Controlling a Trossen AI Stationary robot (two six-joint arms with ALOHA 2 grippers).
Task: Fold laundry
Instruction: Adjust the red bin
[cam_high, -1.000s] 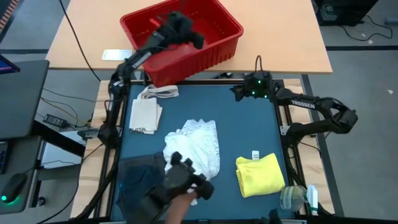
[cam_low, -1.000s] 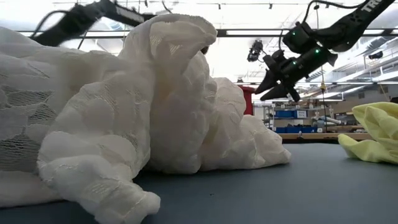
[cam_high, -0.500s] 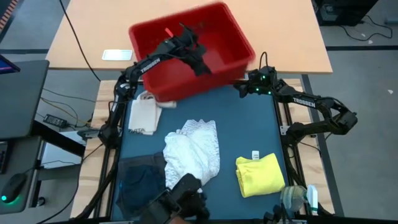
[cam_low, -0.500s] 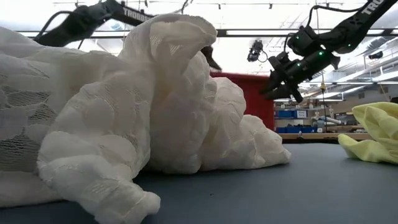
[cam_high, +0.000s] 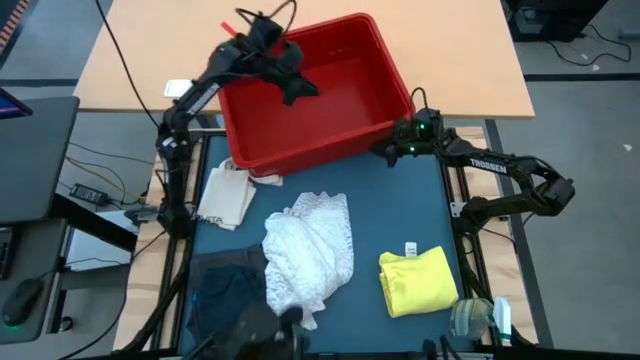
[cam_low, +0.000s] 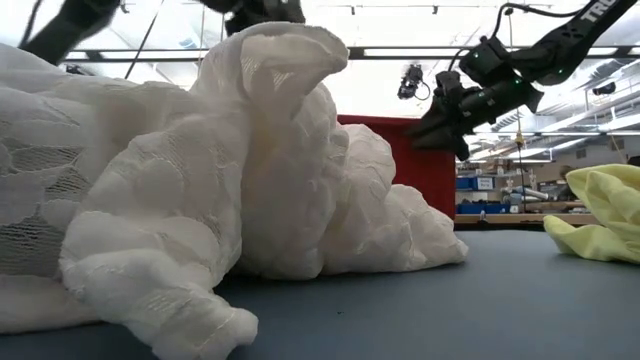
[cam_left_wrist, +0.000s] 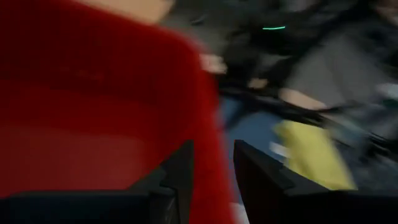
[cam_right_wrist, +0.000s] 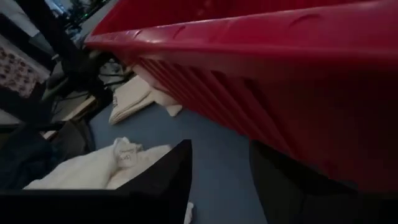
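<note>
White lacy garment (cam_high: 308, 250) lies crumpled mid-desk (cam_high: 400, 210), soft and limp; pinch an edge. Left tool (cam_high: 290, 88) is empty over the red bin (cam_high: 350, 90) at twelve o'clock; right tool (cam_high: 385, 152) hangs part-open

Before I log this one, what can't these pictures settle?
- Low view: the white lacy garment fills the frame and hides the table's left side.
- Left wrist view: motion blur; the red bin wall is unclear.
- High view: the dark garment is partly covered by the white one.
</note>
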